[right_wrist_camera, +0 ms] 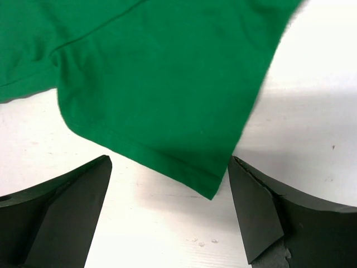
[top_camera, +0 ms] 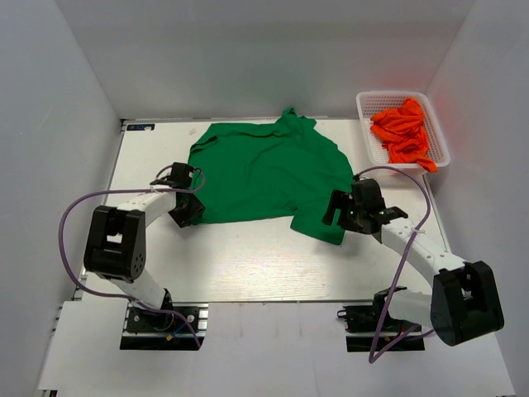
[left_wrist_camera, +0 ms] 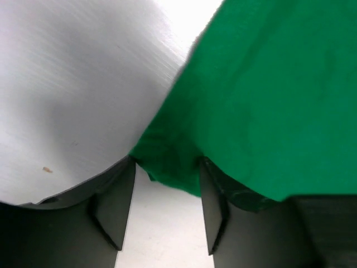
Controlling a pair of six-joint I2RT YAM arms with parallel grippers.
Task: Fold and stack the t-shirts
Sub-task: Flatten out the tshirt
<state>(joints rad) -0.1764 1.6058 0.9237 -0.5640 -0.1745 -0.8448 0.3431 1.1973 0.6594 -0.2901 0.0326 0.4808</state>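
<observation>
A green t-shirt (top_camera: pixel 269 169) lies spread on the white table (top_camera: pixel 248 265), with some wrinkles at its far collar end. My left gripper (top_camera: pixel 188 212) is open at the shirt's near left corner. In the left wrist view the green corner (left_wrist_camera: pixel 167 167) lies between the tips of the fingers (left_wrist_camera: pixel 114 206), low over the table. My right gripper (top_camera: pixel 333 212) is open at the shirt's near right corner. In the right wrist view that hemmed corner (right_wrist_camera: pixel 206 184) sits between the wide-spread fingers (right_wrist_camera: pixel 251 212). Orange t-shirts (top_camera: pixel 403 132) lie bunched in the basket.
A white mesh basket (top_camera: pixel 364 100) stands at the table's far right corner. White walls close in the table on the left, right and back. Purple cables loop from both arms near the table's side edges.
</observation>
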